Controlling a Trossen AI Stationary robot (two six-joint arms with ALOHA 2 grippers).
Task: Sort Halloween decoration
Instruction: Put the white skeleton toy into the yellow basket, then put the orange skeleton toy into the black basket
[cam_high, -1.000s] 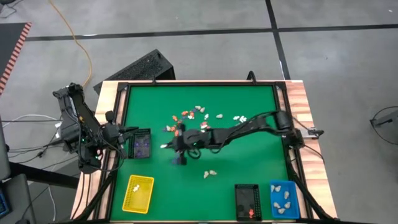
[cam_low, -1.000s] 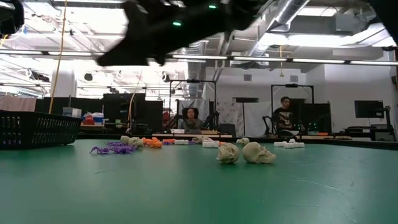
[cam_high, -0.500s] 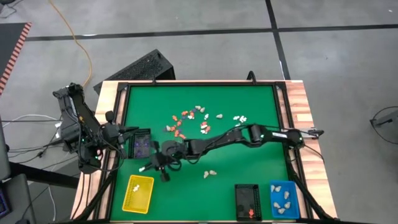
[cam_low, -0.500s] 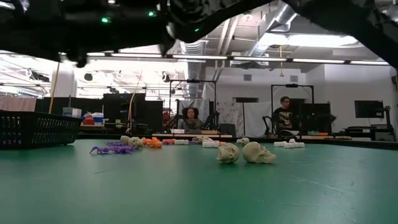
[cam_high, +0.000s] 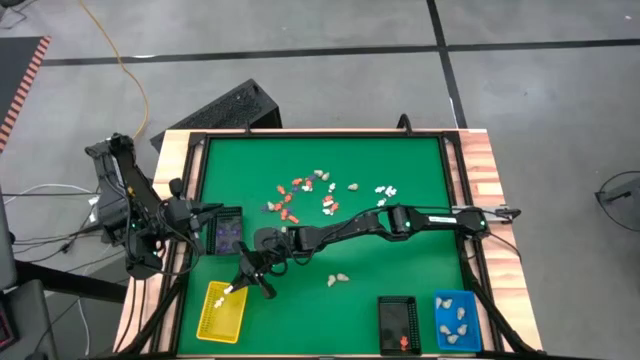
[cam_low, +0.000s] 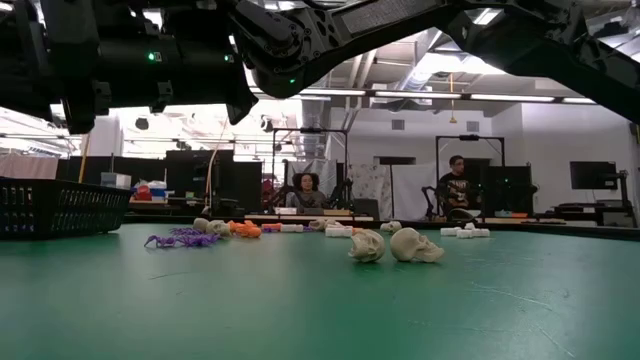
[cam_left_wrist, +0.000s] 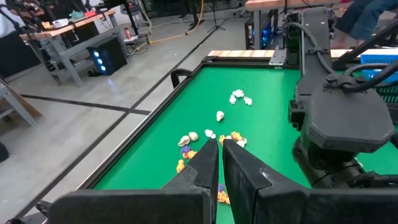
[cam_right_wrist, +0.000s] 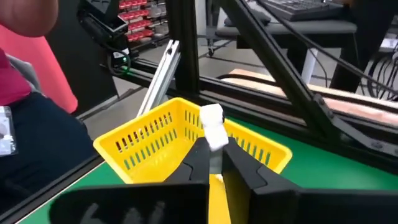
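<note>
The left tool waits pressed together at the bench's left edge, beside the black tray. The right tool hangs over the yellow tray, pinching a white figurine at its tips. The piece looks light, stiff and smooth, so likely slippery; a pinch across its middle suits. More figurines lie scattered mid-bench.

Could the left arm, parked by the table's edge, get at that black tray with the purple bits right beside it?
Probably yes. The left pincer rests shut right beside the black tray, and nothing lies between them. The right pincer is busy farther along, holding a white figurine over the yellow tray.
</note>
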